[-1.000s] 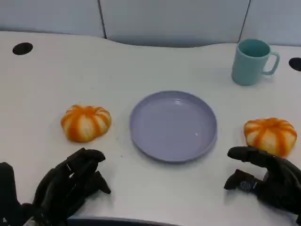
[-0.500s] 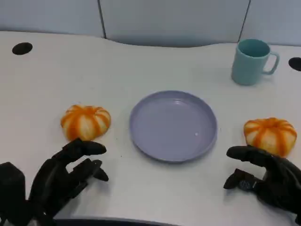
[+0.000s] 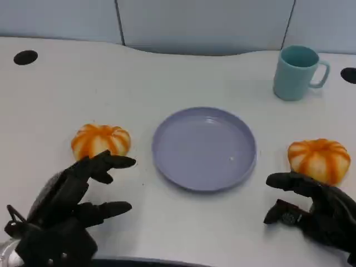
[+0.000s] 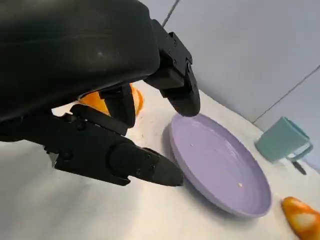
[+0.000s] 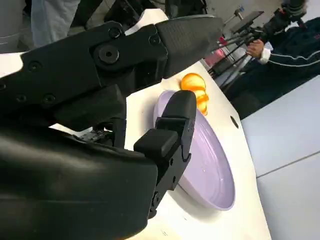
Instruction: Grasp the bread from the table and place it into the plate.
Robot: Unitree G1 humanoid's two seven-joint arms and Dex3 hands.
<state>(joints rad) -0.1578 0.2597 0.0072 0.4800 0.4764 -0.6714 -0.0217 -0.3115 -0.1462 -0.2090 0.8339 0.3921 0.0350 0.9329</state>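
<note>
Two orange-and-white striped bread rolls lie on the white table. The left bread (image 3: pixel 100 142) (image 4: pixel 107 102) sits left of the lilac plate (image 3: pixel 204 148) (image 4: pixel 220 167) (image 5: pixel 207 165); the right bread (image 3: pixel 319 158) (image 4: pixel 301 220) sits to the plate's right. The plate holds nothing. My left hand (image 3: pixel 69 208) (image 4: pixel 95 100) hovers just in front of the left bread with fingers spread apart, holding nothing. Near the table's front right, my right hand (image 3: pixel 311 214) (image 5: pixel 110 125) is open, its fingers just short of the right bread. The right wrist view also catches the left bread (image 5: pixel 196 92) beyond the plate.
A teal mug (image 3: pixel 297 72) (image 4: pixel 282 140) stands at the back right. Two black cable holes (image 3: pixel 25 57) (image 3: pixel 349 75) mark the table's far corners. In the right wrist view a person's sleeve (image 5: pixel 287 47) and tripods (image 5: pixel 235 32) appear past the table's edge.
My left hand has moved forward toward the left bread, its fingers spreading wider. The right hand has stayed in place.
</note>
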